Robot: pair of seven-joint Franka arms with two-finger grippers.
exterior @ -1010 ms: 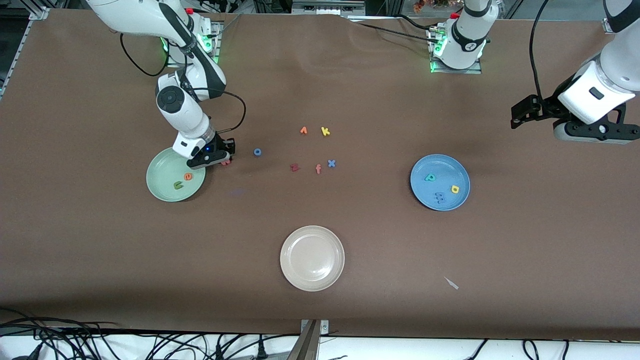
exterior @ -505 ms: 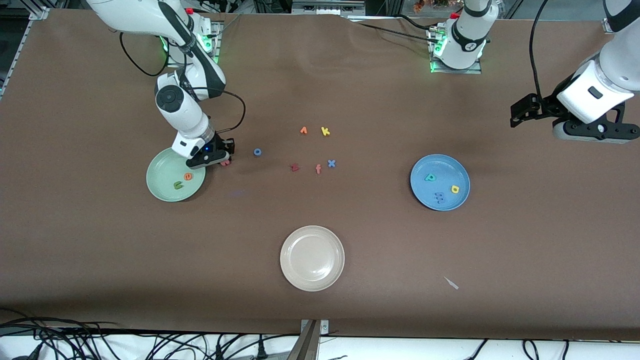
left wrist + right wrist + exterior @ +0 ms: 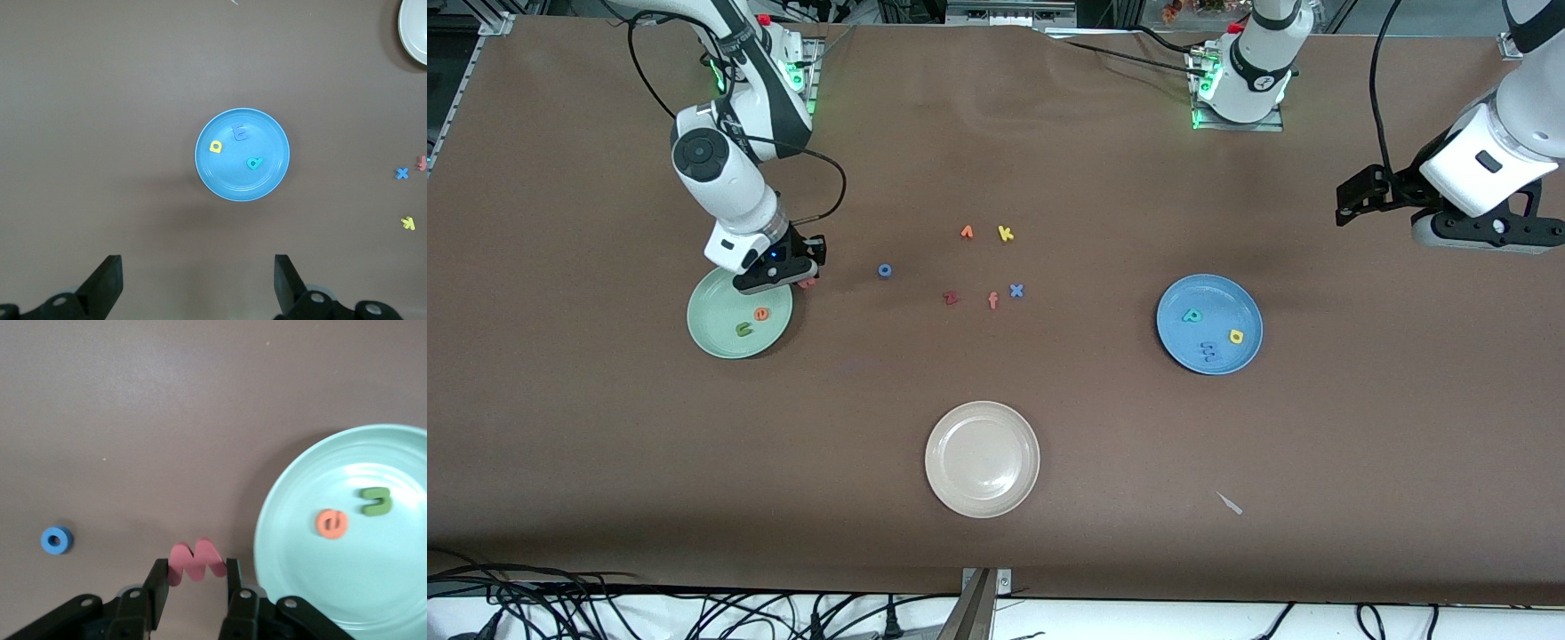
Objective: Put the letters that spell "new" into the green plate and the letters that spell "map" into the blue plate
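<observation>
My right gripper (image 3: 806,277) is shut on the pink-red w (image 3: 807,284), just above the table beside the green plate's (image 3: 711,324) rim. In the right wrist view the w (image 3: 195,561) sits pinched between the jaws of that gripper (image 3: 195,577), next to the green plate (image 3: 373,600). The orange e (image 3: 761,313) and olive n (image 3: 743,330) lie in that plate. The blue plate (image 3: 1183,347) holds the teal p (image 3: 1191,316), yellow a (image 3: 1236,336) and blue m (image 3: 1208,350). My left gripper (image 3: 1356,200) waits open, high over the left arm's end of the table, and its wrist view shows its gripper (image 3: 198,273) looking down on the blue plate (image 3: 227,180).
Loose letters lie mid-table: a blue o (image 3: 885,270), an orange letter (image 3: 967,232), a yellow k (image 3: 1005,234), a dark red z (image 3: 951,298), a salmon f (image 3: 992,300) and a blue x (image 3: 1016,290). A cream plate (image 3: 982,459) sits nearer the camera. A small pale scrap (image 3: 1230,503) lies near the front edge.
My right gripper has lifted with the w and shifted toward the green plate. The left arm has barely moved.
</observation>
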